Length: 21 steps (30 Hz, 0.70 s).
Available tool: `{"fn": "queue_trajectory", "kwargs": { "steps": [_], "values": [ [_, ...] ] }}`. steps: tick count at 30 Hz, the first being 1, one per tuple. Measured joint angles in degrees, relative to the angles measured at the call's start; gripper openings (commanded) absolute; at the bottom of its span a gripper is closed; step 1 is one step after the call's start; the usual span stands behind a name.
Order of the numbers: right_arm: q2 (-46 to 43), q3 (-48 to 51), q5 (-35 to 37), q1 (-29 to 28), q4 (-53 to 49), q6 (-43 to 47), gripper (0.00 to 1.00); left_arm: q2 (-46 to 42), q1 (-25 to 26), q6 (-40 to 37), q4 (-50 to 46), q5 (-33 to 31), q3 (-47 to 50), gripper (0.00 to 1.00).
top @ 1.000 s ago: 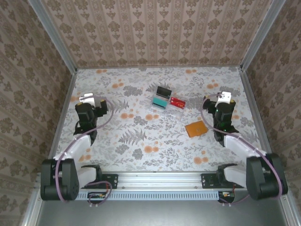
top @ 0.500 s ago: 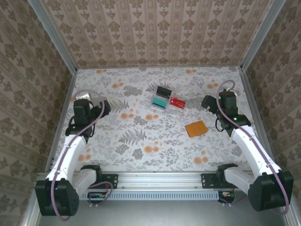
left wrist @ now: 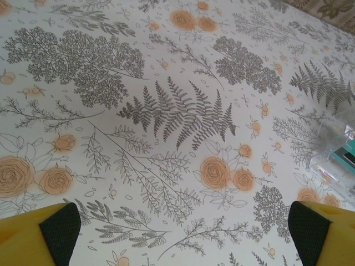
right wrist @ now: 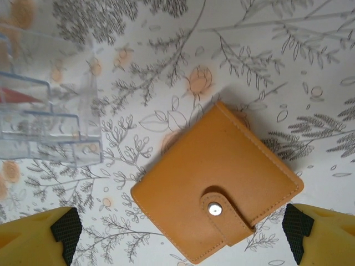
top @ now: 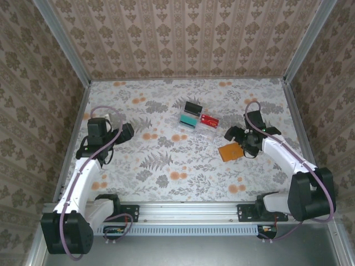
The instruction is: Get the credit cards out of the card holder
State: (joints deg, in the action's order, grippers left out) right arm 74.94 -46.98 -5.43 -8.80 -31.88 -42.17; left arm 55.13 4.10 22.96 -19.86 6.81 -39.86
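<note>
From above, the closed card holder [top: 231, 151] is lying on the table [top: 166, 166], and the credit cards [top: 189, 120] are sitting in a clear tray [top: 206, 133] up-left of it. The right hand [top: 239, 138] is hanging close to the holder, and the left hand [top: 125, 132] is far to its left.

On the left wrist, the left hand [left wrist: 183, 227] is gaping wide and holding nothing.

On the right wrist, the right hand [right wrist: 182, 230] is gaping wide and gripping nothing, with the holder [right wrist: 216, 194] showing between its fingers.

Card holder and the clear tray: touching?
Apart. The right wrist view shows a strip of bare tablecloth between the card holder and the clear tray's nearest corner.
</note>
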Motion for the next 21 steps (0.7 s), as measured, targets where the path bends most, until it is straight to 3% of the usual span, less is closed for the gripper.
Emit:
{"fn": "queue_trajectory", "kwargs": {
  "steps": [5,17,21],
  "values": [
    [3.3,-0.6,0.0,-2.0,-1.6,0.0,0.86,0.0,0.0,0.0,-0.3,0.7,0.0,1.00],
    [12.8,-3.2,2.3,-5.8,-3.1,1.1,0.81,1.5,0.1,0.0,-0.4,2.5,0.0,1.00],
    [17.0,-6.6,4.9,-9.4,-4.8,2.4,0.79,3.1,0.8,0.1,-0.5,3.4,0.0,1.00]
  ]
}}
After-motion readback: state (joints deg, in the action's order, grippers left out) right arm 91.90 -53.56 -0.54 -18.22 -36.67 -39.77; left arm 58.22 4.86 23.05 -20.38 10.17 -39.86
